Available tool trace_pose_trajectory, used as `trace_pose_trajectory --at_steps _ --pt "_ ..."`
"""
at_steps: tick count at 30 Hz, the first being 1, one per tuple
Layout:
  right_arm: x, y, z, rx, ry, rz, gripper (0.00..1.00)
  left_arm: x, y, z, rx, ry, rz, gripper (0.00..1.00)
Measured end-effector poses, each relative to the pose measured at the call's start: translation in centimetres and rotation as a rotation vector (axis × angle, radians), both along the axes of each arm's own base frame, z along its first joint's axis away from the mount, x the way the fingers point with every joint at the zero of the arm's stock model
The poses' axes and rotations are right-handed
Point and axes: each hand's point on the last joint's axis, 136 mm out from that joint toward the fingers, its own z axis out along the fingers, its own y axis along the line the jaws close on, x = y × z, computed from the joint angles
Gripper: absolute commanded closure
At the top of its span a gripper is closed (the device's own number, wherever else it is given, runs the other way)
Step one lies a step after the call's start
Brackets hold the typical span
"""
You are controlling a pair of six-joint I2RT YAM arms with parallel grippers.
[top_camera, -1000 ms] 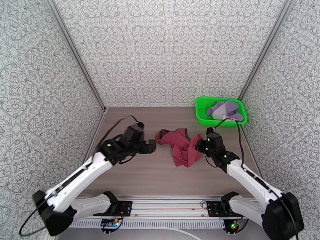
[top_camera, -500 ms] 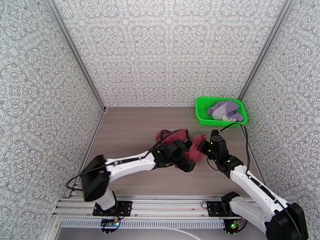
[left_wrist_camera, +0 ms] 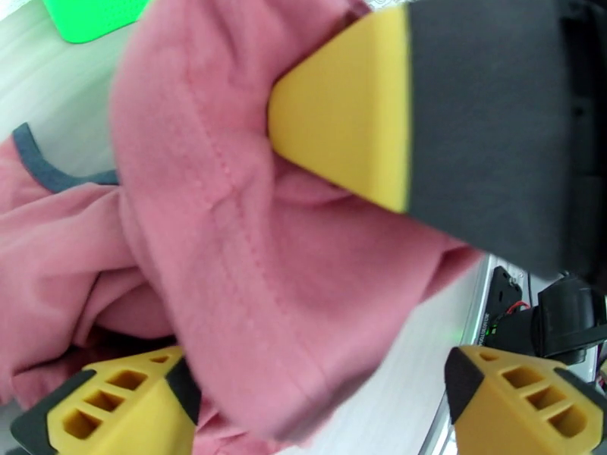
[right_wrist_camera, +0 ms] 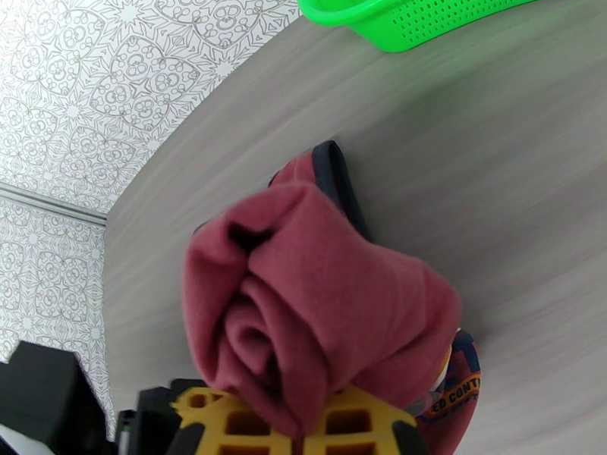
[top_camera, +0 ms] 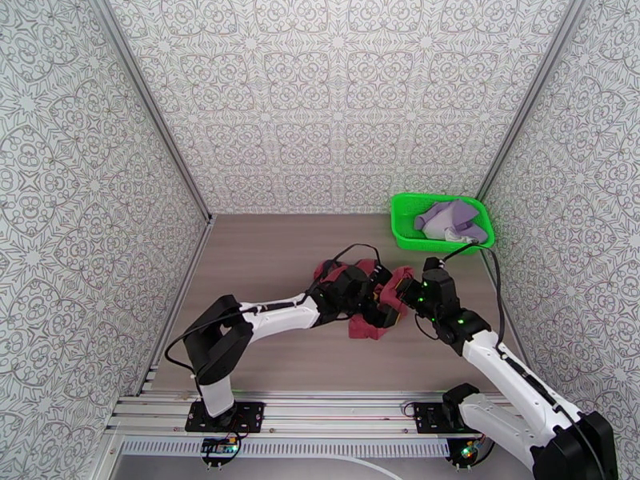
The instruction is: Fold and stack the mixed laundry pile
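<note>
Seen from above, the dark red tank top lies crumpled on the bench, a little to the right of its middle, and both arms meet over it. The left pincer is at the cloth, just beside the right pincer. The lavender garment sits in the green basket at the far right corner. In the left wrist view, the left pincer's fingers stand spread, with a fold of the tank top hanging between them. In the right wrist view, the right pincer is pressed together, pinching a bunched roll of the tank top.
</note>
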Motion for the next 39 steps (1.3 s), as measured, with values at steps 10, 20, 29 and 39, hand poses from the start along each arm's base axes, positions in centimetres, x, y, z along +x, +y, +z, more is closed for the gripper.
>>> trace_pose_trajectory --at_steps 10,20,29,39 --pt "-0.2 0.0 0.2 0.003 0.01 -0.002 0.86 0.1 0.1 1.1 -0.048 -0.016 0.002 1.0" --pt "-0.6 0.5 2.8 -0.121 -0.004 0.129 0.01 -1.6 11.1 10.5 0.07 -0.172 0.289 1.0" --pt "3.5 4.6 1.5 -0.239 0.062 0.378 0.01 -8.7 21.9 7.3 0.376 -0.084 0.514 1.0" --pt "4.5 10.1 -8.7 -0.144 0.272 0.544 0.22 -9.8 32.0 5.0 0.438 -0.009 0.887 1.0"
